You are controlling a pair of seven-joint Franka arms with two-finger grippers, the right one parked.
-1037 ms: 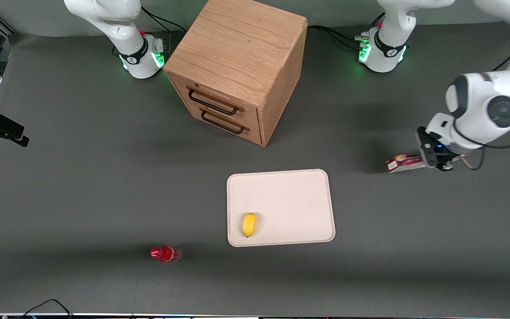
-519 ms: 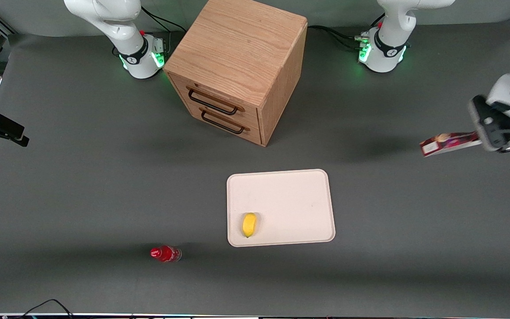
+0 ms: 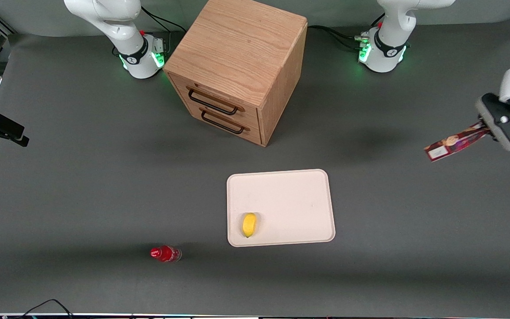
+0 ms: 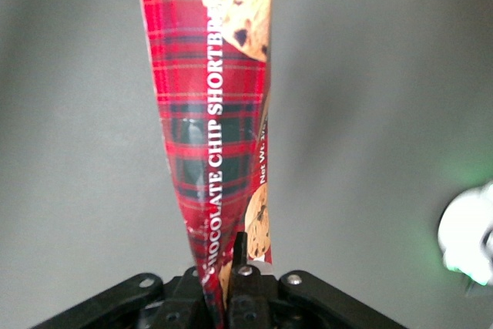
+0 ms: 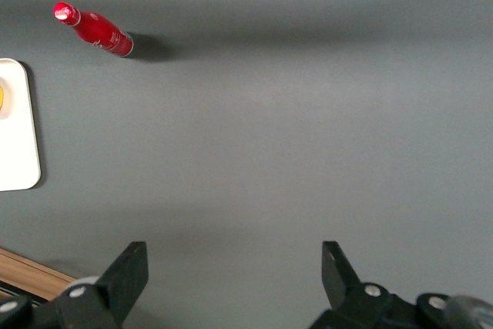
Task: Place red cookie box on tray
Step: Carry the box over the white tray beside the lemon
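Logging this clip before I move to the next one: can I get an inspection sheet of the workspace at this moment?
Surface: dark grey table, matte.
Job's things: red cookie box held in the air toward the working arm's end of the table, tilted, white end highest; tray flat on the table, not yet holding the box.
Clutter: lemon on the tray near a corner; red bottle lying on the table; wooden drawer cabinet, both drawers shut.
Grippers: left gripper aloft, fingers shut on the box's end.
Cables: black cables at the arm bases; one at the table's near edge.
Surroundings: metal frame beyond a corner of the table.
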